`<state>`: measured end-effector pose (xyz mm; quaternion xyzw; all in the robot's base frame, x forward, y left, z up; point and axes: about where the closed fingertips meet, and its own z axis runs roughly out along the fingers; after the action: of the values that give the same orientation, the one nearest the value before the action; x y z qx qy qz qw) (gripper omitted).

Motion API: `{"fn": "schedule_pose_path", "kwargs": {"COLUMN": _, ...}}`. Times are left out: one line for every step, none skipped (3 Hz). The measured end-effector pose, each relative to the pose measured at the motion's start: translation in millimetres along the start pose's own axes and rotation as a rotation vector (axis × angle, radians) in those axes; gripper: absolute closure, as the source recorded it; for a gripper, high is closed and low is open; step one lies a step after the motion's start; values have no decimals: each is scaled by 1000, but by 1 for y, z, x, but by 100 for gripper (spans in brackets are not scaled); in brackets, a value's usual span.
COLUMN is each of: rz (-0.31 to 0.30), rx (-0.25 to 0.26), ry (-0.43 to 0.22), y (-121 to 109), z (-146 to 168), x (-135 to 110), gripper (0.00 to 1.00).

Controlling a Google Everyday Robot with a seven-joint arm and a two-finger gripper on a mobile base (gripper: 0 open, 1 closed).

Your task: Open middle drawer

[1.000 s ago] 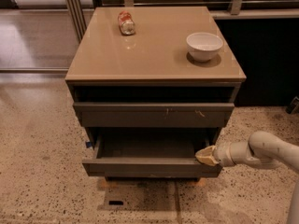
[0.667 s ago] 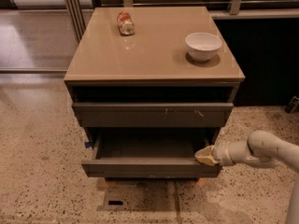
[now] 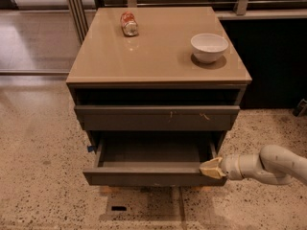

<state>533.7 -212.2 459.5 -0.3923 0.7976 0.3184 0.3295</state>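
The middle drawer [image 3: 153, 173] is the dark grey flat front pulled out below the cabinet top, and its shallow grey interior [image 3: 152, 150] shows and looks empty. My gripper [image 3: 211, 168], with cream-coloured tips, is at the right end of this drawer's front edge and touches it. The pale arm reaches in from the lower right. Above it, the wider grey front with pale scratch marks [image 3: 156, 117] is pushed in. The narrowest front is hidden under the open drawer.
On the tan cabinet top [image 3: 158, 56] a white bowl [image 3: 209, 47] stands at the right and a can [image 3: 128, 23] lies on its side at the back left. Speckled floor surrounds the cabinet. A dark wall unit stands at the right.
The middle drawer has come out slightly further toward the camera, and my gripper has moved with its right front corner.
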Motion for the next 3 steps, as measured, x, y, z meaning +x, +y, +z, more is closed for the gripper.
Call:
{"fn": "schedule_pose_path", "kwargs": {"rz": -38, "rx": 22, "ry": -5, "y": 6, "z": -10, "x": -20, "gripper": 100}}
{"fn": "schedule_pose_path", "kwargs": {"rz": -104, "rx": 79, "ry": -25, "y": 17, "z": -28, "x": -48, "gripper": 100}}
{"fn": "schedule_pose_path", "kwargs": {"rz": -104, "rx": 79, "ry": -25, "y": 17, "z": -28, "x": -48, "gripper": 100}}
